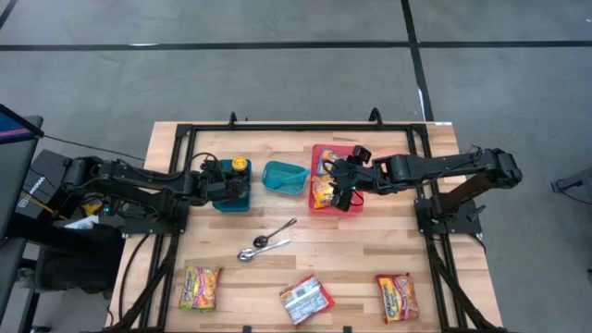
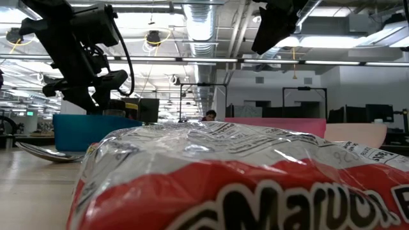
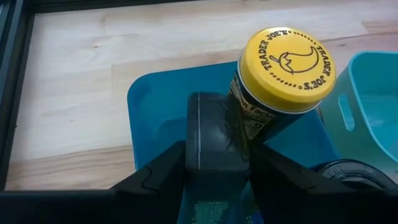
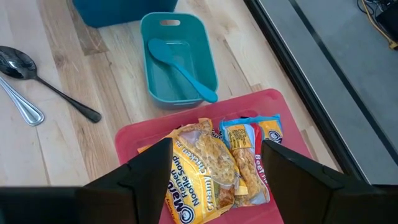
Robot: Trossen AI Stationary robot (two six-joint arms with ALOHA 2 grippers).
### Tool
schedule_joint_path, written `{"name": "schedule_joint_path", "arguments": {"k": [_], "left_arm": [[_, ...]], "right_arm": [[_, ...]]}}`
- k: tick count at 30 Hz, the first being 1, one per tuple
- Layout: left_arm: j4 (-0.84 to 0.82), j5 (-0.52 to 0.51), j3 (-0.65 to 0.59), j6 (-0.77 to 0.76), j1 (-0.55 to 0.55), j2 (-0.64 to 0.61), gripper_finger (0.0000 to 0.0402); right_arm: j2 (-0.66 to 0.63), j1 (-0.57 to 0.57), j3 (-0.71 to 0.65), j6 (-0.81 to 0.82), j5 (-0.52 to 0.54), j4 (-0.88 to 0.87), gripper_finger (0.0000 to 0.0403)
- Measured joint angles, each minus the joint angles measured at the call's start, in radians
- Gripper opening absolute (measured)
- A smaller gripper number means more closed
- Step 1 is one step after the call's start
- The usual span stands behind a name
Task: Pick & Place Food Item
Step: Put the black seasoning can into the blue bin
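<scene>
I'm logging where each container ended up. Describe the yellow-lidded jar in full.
The jar has a round yellow lid printed with a Trader Joe's logo and a dark body with a pale printed label. It leans tilted inside the blue bin, lid uppermost, near the bin's side facing the teal bin. The left gripper is right against its body; whether the fingers clamp it cannot be told. In the high view it shows as a yellow disc at the bin's back corner.

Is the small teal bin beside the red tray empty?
No: in the right wrist view, a teal plastic spoon lies inside the small teal bin next to the red tray.
</scene>
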Motion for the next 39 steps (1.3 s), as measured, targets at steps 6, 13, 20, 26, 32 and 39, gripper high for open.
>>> {"name": "schedule_joint_path", "arguments": {"k": [6,13,20,26,32,39], "left_arm": [[0.000,0.000,0.000,0.000,0.000,0.000,0.0158],[0.000,0.001,0.000,0.000,0.000,0.000,0.0159],[0.000,0.001,0.000,0.000,0.000,0.000,0.0158],[-0.001,0.004,0.000,0.006,0.000,-0.016,0.0155],[-0.001,0.004,0.000,0.041,0.000,-0.087,0.0154],[0.000,0.033,0.001,0.090,0.000,-0.164,0.0154]], "right_arm": [[0.000,0.000,0.000,0.000,0.000,0.000,0.0240],[0.000,0.000,0.000,0.000,0.000,0.000,0.0240],[0.000,0.000,0.000,0.000,0.000,0.000,0.0240],[0.000,0.000,0.000,0.000,0.000,0.000,0.0240],[0.000,0.000,0.000,0.000,0.000,0.000,0.0240],[0.000,0.000,0.000,0.000,-0.001,0.000,0.0240]]}}
